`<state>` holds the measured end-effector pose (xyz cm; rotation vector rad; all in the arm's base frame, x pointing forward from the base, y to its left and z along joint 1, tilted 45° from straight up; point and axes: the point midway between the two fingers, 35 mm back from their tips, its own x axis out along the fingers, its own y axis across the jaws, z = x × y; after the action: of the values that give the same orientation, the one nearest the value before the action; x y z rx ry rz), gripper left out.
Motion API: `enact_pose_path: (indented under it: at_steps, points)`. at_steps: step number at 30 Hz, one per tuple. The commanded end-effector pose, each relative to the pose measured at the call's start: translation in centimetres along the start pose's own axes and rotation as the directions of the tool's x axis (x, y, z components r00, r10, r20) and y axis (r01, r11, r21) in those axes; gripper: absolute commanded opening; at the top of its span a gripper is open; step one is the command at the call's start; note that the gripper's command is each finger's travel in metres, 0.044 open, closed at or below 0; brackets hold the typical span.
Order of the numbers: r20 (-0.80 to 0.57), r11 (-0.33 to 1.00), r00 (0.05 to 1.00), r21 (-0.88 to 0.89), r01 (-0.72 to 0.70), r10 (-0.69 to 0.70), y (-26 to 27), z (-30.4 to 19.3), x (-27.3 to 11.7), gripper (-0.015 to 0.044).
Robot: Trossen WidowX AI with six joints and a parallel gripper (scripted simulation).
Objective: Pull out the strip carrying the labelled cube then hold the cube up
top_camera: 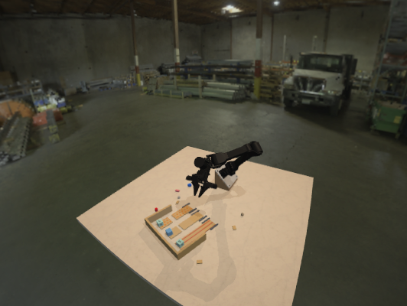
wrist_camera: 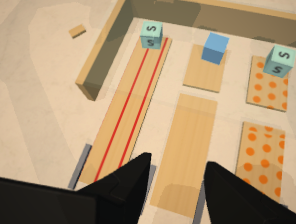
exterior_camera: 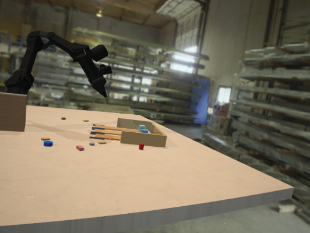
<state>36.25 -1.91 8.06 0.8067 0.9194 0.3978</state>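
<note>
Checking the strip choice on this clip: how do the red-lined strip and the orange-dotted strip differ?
The red-lined strip runs in one unbroken piece from its near end to its cube; the orange-dotted strip is split in two with a gap between the pieces. The first bears two long red lines, the second orange dots. In the wrist view the lined strip lies left, the dotted right. Both carry a light cube marked S at the far end.

The arm (exterior_camera: 58, 43) is matte black all over, built of blocky links with rounded joints; its end effector (wrist_camera: 175, 182) carries two tapering black fingers (pointed tips).
</note>
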Motion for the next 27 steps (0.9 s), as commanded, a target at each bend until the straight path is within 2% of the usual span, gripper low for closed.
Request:
enact_pose_path:
  at_steps: [1,3,11,27]
  points:
    - [-0.219,0.998,0.975,0.060,0.036,-0.022,2.1,-0.3,3.7,0.0033]
    - [-0.304,0.995,0.952,0.076,0.057,-0.032,3.2,-0.6,5.0,0.0000]
    - [-0.585,0.983,0.807,0.088,0.160,-0.079,7.8,-3.1,8.9,0.0000]
    - [-0.602,0.982,0.794,0.086,0.168,-0.083,8.4,-3.7,9.7,0.0000]
